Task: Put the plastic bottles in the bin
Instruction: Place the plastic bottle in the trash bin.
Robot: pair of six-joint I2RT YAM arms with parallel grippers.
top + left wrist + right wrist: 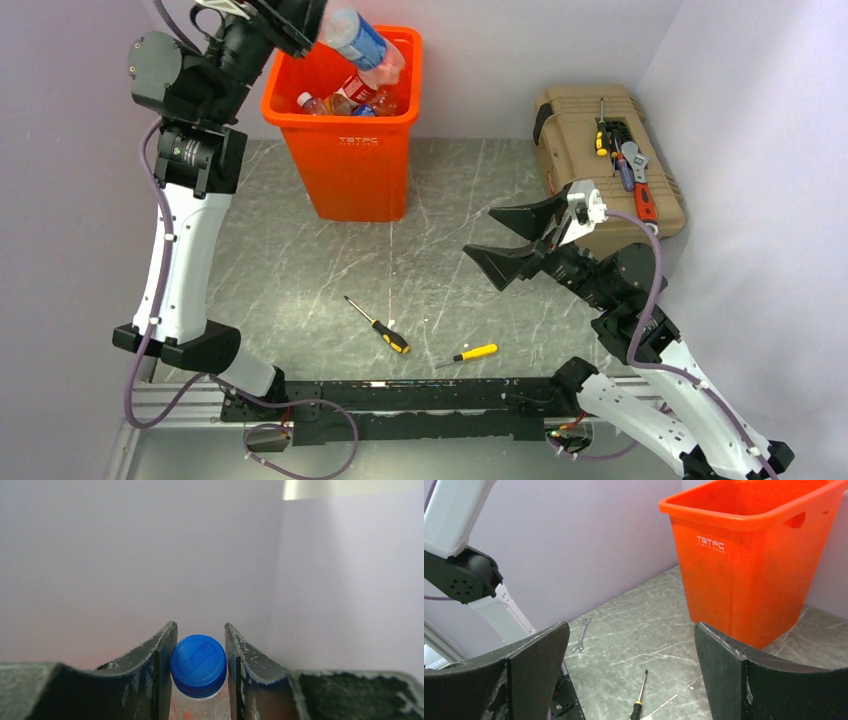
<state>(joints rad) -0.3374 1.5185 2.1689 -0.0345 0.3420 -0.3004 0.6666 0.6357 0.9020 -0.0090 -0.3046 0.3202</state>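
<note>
**Top external:** The left gripper (318, 22) is hanging high over the bin (345, 160) and clamping the held bottle (358, 40). The bottle is clear with a blue label. Its long axis is slanting from the jaws down and right, with the low end sitting above the bin's opening near the far rim. So the drop target is lying straight below the bottle, and the left arm is the nearer one by far. The dropped bottles (340, 100) are already lying in the bin, showing red and orange labels. The right gripper (505, 240) is standing well apart from the bin, well above the table (280, 270) beside the tan toolbox (575, 120). Its jaws are spread wide with nothing between them. Two yellow-handled screwdrivers (378, 325) are lying on the table near the arm bases; no bottle is showing on the table.

**Left wrist:** The fingers (160, 665) are pinching the held bottle (200, 700) at the neck, just under its blue cap (198, 662). The cap is sitting between the fingertips, and the clear body is running down out of frame. Only lilac wall (125, 555) is showing behind it; the bin is not in this view.

**Right wrist:** The jaws are gaping and empty, facing the bin (744, 570), which is bright orange with small white lettering. One screwdriver (639, 702) and a small wrench (581, 635) are lying on the table between. Part of the left arm (454, 555) is showing at the left edge.

My judgement is that the held bottle is ready for release into the bin.
</note>
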